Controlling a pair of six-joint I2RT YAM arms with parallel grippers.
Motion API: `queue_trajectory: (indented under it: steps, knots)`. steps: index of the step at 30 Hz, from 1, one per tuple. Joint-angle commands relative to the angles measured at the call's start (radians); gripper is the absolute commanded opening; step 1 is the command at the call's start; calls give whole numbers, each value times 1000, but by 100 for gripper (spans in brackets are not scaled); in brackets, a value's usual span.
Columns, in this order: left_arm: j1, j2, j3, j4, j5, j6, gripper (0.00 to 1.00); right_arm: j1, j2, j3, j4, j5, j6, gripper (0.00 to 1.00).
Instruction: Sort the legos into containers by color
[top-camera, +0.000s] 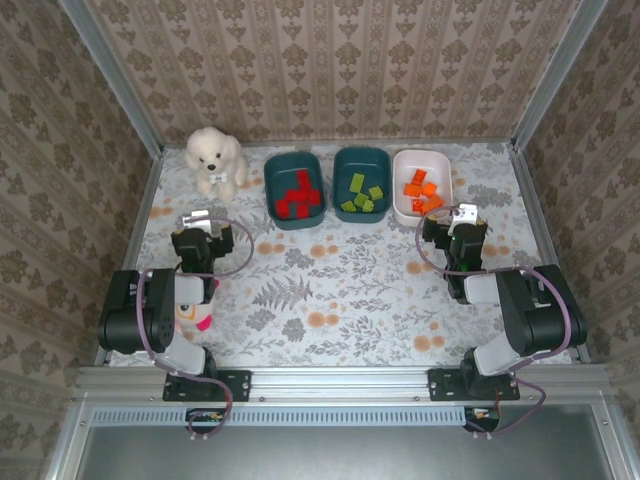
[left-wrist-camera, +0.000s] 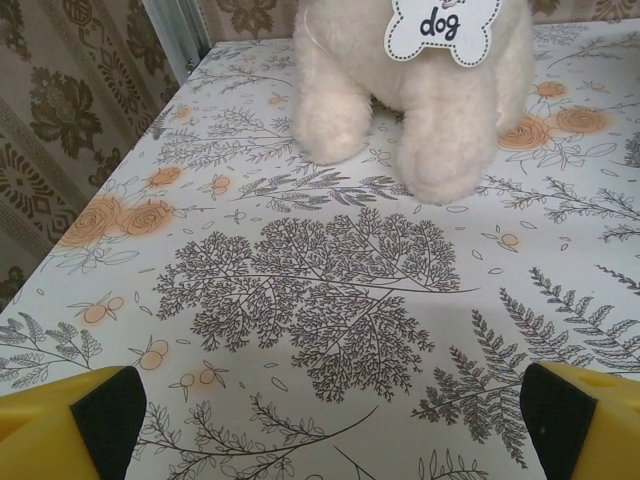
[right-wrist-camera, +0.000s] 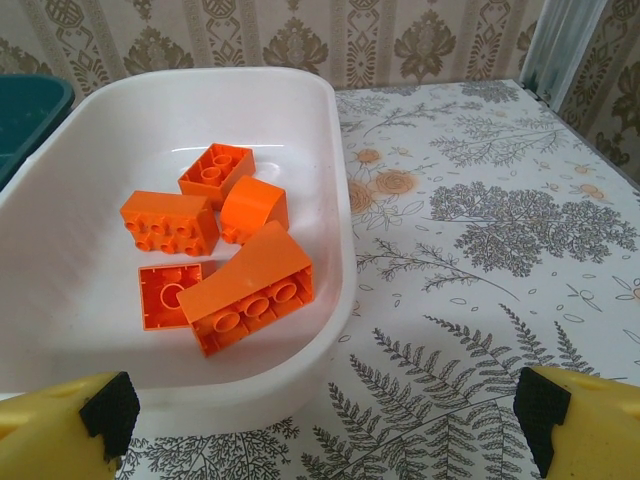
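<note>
Three tubs stand in a row at the back of the table. The left teal tub (top-camera: 272, 200) holds red legos (top-camera: 297, 194). In the middle teal tub (top-camera: 340, 165) lie olive green legos (top-camera: 363, 198). The white tub (top-camera: 402, 163) (right-wrist-camera: 330, 130) holds orange legos (top-camera: 423, 191) (right-wrist-camera: 240, 285). My right gripper (top-camera: 451, 218) (right-wrist-camera: 325, 415) hangs open just in front of the white tub's near right corner, nothing between its fingers. Over bare tablecloth at the left, in front of the plush dog, my left gripper (top-camera: 207, 226) (left-wrist-camera: 330, 415) is open and empty.
A white plush dog (top-camera: 214, 158) (left-wrist-camera: 410, 90) with a "dog" tag sits at the back left. A pink-and-yellow toy (top-camera: 195, 314) lies by the left arm's base. Metal frame posts and wallpapered walls close the table's sides and back.
</note>
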Motion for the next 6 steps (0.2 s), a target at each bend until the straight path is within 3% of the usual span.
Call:
queue_trajectory:
  steps: [1,6]
  knots:
    - [-4,-6,5,29,0,19,100,0,9,10,-11,19,-12,100]
    - [-4,-6,7,29,0,19,100,-2,6,1,-2,12,-12,100]
